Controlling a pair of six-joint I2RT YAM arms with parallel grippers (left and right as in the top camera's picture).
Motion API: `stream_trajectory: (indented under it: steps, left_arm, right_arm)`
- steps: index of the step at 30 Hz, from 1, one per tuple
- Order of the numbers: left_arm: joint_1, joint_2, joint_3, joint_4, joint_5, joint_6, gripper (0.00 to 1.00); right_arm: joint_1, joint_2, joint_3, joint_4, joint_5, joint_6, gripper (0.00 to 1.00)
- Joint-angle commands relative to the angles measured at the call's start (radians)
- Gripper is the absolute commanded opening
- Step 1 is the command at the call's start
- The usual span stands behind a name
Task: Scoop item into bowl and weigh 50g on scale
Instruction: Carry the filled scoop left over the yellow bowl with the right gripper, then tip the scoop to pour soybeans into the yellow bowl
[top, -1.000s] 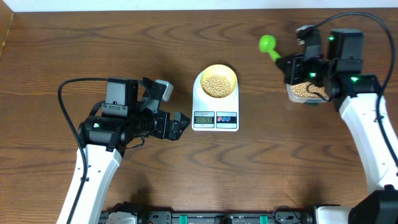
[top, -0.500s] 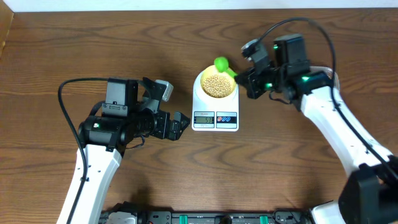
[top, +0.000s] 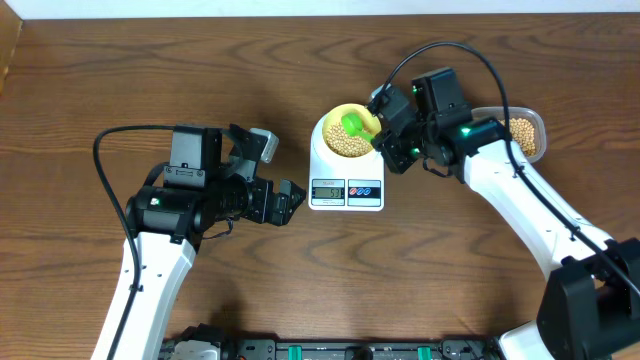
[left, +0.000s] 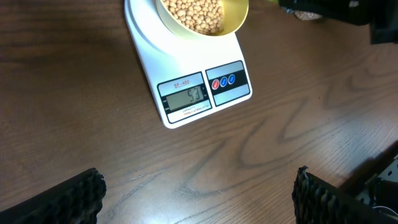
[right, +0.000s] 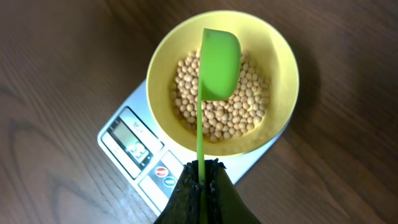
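Observation:
The pale yellow bowl (top: 364, 120) (right: 283, 74) (left: 235, 12) holds tan beans (top: 346, 143) (right: 249, 106) (left: 193, 15) and stands on the white scale (top: 320, 165) (left: 149, 50) (right: 124, 124), whose display (left: 183, 98) is lit. My right gripper (top: 385, 140) (right: 202, 180) is shut on the thin handle of a green scoop (top: 352, 124) (right: 219, 62); its head hangs over the beans in the bowl. My left gripper (top: 290, 203) (left: 199, 196) is open and empty over bare table just left of the scale's front.
A clear plastic tub (top: 528, 135) with more beans stands at the right, behind my right arm. The wooden table (top: 250, 60) runs to a pale edge at the back. Cables loop off both arms.
My right gripper has carried the green scoop leftward from the tub to above the bowl. The tub, hidden before, shows again. The left arm has not moved.

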Motion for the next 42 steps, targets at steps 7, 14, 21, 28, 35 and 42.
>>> stream_trajectory:
  steps: [7, 14, 21, 28, 35, 42]
  left_arm:
    - [-0.002, 0.0, 0.002, -0.002, 0.016, 0.017, 0.98]
    - [-0.002, 0.0, 0.002, -0.002, 0.016, 0.018, 0.98]
    - [-0.002, 0.0, 0.002, -0.002, 0.016, 0.018, 0.98]
    - [-0.002, 0.0, 0.002, -0.002, 0.016, 0.017, 0.98]
    - [-0.002, 0.0, 0.002, -0.002, 0.016, 0.017, 0.98]
    - [-0.002, 0.0, 0.002, -0.002, 0.016, 0.017, 0.98]
  right_arm:
    - [0.022, 0.013, 0.002, -0.013, 0.041, -0.03, 0.01]
    - [0.024, 0.016, 0.002, -0.005, 0.101, -0.031, 0.01]
    - [0.027, 0.061, 0.002, 0.024, 0.106, -0.029, 0.01]
    - [0.055, 0.068, 0.002, 0.037, 0.092, -0.029, 0.01]
    - [0.069, 0.075, 0.002, 0.029, 0.099, -0.029, 0.01]
    - [0.069, 0.075, 0.002, 0.045, 0.206, -0.03, 0.01]
